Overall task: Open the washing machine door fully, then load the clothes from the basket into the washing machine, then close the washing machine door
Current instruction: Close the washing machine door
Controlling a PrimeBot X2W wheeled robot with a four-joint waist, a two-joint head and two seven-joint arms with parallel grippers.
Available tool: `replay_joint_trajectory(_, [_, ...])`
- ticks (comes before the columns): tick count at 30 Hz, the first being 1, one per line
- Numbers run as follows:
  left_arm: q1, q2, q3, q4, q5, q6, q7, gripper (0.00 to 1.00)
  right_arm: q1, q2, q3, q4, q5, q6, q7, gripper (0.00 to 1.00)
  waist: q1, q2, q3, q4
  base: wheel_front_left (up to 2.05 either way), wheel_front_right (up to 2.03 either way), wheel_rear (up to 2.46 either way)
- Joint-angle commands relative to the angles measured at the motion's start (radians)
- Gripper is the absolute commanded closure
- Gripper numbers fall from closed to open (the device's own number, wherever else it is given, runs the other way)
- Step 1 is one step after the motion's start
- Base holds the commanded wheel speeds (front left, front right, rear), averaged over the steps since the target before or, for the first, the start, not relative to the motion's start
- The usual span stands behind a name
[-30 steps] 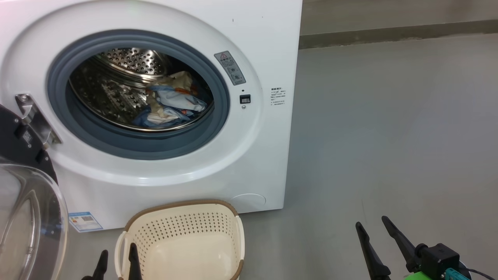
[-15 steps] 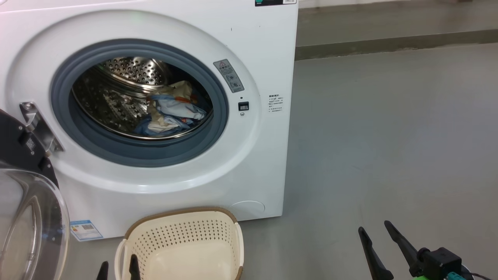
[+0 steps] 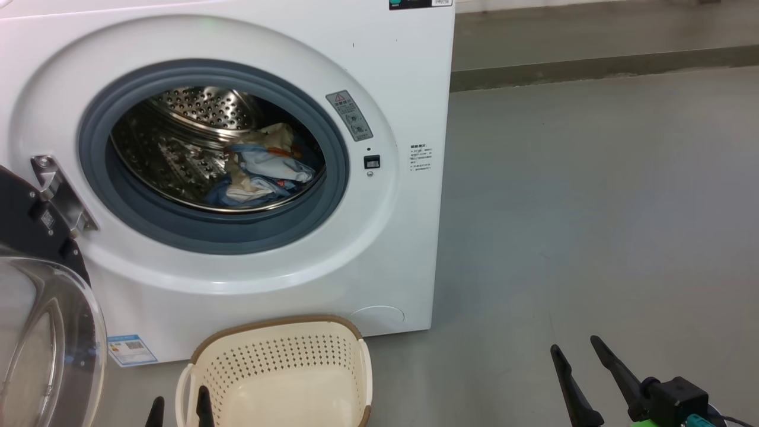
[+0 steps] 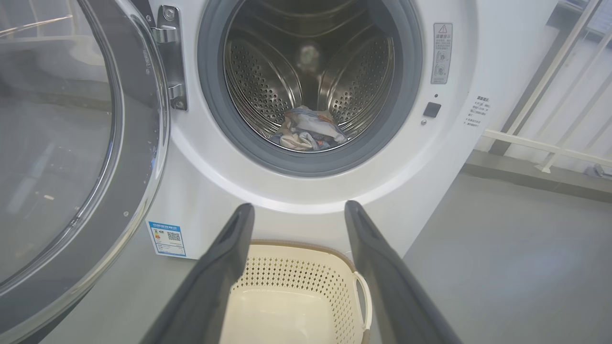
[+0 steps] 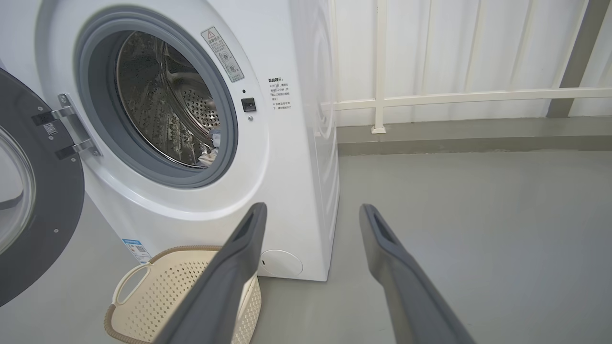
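1. Head view. You have the washing machine point(image 3: 409, 89) with its mouth uncovered. The washing machine door point(image 3: 35, 332) hangs swung out at the lower left on its hinge point(image 3: 56, 190). It is clear of the opening, and I judge it is held so to leave the mouth free for loading. The clothes point(image 3: 261, 169) lie heaped low in the drum point(image 3: 178, 154), toward its right. The basket point(image 3: 276, 323) stands on the floor point(image 3: 593, 207) just before the machine and under the opening, which makes for a short carry. Its visible bottom is bare. Your left gripper point(image 3: 180, 400) shows beside the basket's left handle. Your right gripper point(image 3: 573, 344) is well apart from it, over bare floor.
2. Left wrist view. The fingers point(image 4: 220, 272) are spread wide with nothing between them, pointing over the basket toward the drum. The door fills this view's left, with the blue label point(image 4: 166, 237) just beside its lower edge.
3. Right wrist view. The fingers point(image 5: 406, 286) are likewise wide and empty, aimed at the machine's right corner. A white railing point(image 5: 430, 98) stands behind.
4. Change. Against a second ago, the whole head picture sits lower. That is your camera tipping up, not the things shifting. Against half a second ago, clothes, basket and door match, and the right gripper is a trifle further right in frame. Finding: loading appears done and closing the door is outstanding.
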Motion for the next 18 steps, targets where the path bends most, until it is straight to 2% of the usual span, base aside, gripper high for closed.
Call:
replay_joint_trajectory(1, [-0.021, 0.009, 0.029, -0.031, -0.003, 0.003, -0.006, 0.0, -0.01, -0.008, 0.017, -0.026, -0.019, 0.001, -0.005, 0.0, 0.0, 0.0, 0.001, 0.0, 0.0, 0.0, 0.0])
replay_joint_trajectory(18, [-0.024, 0.009, 0.023, -0.045, -0.001, 0.009, -0.006, 0.0, -0.01, -0.005, 0.015, -0.028, -0.019, 0.001, -0.005, 0.0, 0.0, 0.0, 0.015, 0.005, 0.0, 0.0, 0.0])
